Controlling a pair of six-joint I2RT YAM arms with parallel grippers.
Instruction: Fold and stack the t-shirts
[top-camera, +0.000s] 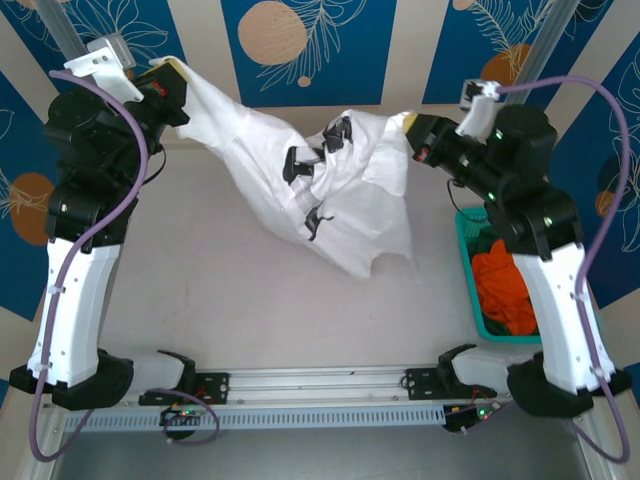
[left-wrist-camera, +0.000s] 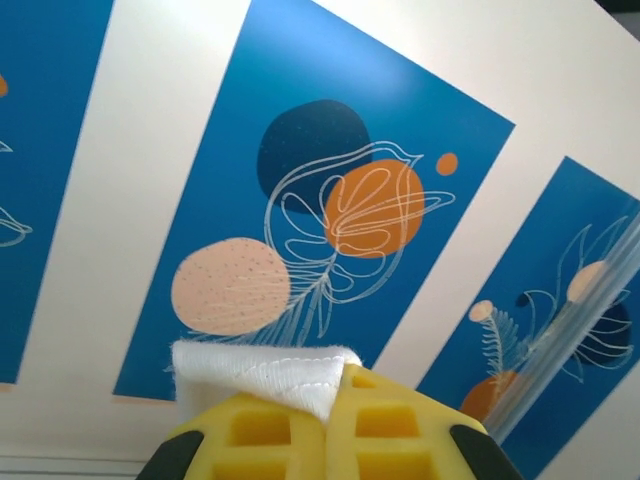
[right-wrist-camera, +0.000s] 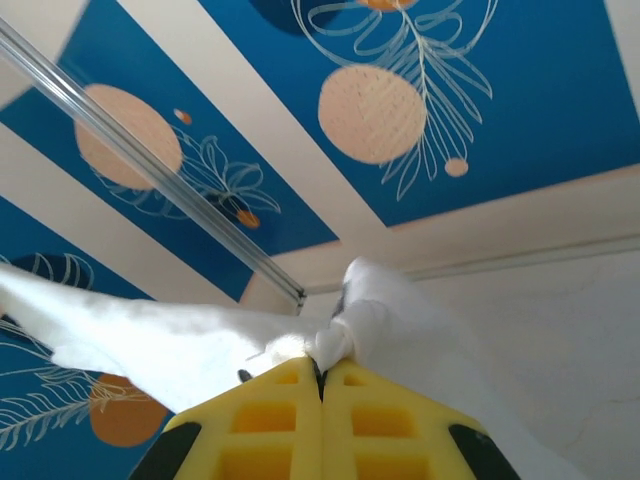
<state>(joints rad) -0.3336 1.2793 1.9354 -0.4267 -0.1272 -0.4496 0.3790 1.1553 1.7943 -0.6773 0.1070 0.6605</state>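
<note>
Two grippers with blocky yellow pads are clamped shut on cloth: the left gripper pinches a stitched hem and the right gripper a bunched fold. The white t-shirt, thin and printed with small black figures, hangs creased between them over the pale table. At the table's right edge, a teal lattice basket holds a crumpled orange t-shirt and a dark green t-shirt.

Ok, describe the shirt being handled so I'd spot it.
Above the table, a t-shirt hangs stretched between the left gripper and the right gripper. It is white with black prints, unlike the orange shirt in the teal basket.
</note>
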